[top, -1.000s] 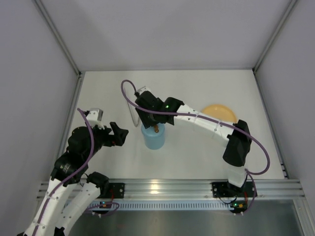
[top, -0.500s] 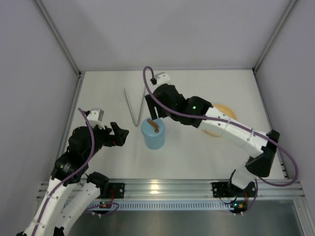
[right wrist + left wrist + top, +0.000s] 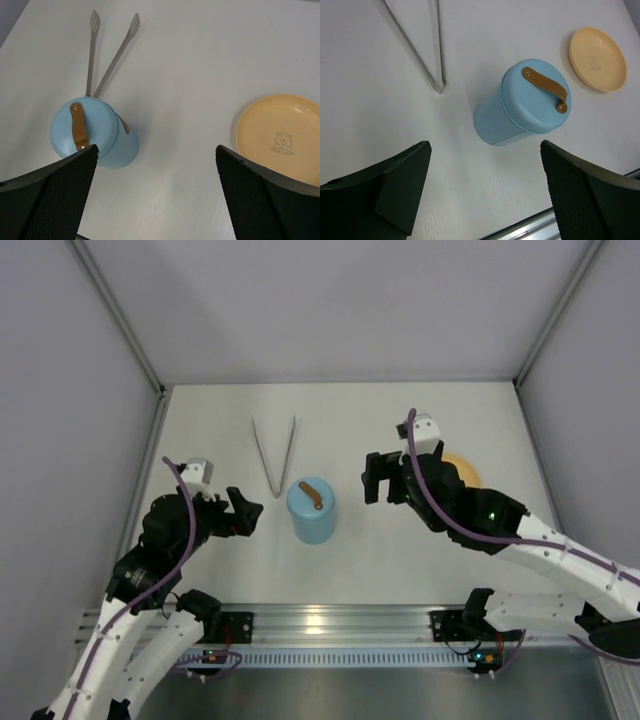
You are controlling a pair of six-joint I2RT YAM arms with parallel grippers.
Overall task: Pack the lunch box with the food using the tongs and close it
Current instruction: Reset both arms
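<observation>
The light blue lunch box (image 3: 311, 513) stands upright mid-table with its lid (image 3: 536, 95) on, brown handle on top. The silvery tongs (image 3: 274, 453) lie flat just behind it, tips pointing away. My left gripper (image 3: 246, 512) hovers open to the left of the lunch box, nothing between its fingers; its wrist view shows the lunch box (image 3: 520, 107) ahead of the wide jaws. My right gripper (image 3: 380, 480) is open and empty, to the right of the lunch box (image 3: 95, 132). No food shows in any view.
An orange-yellow plate (image 3: 466, 470) with a bear print lies at the right, partly under my right arm, and holds nothing (image 3: 280, 135). Grey walls bound the table on three sides. An aluminium rail (image 3: 330, 622) runs along the near edge.
My right gripper let go of the lid's handle, opened wide and drew back to the right. The lid stays on the lunch box. The left arm barely moved.
</observation>
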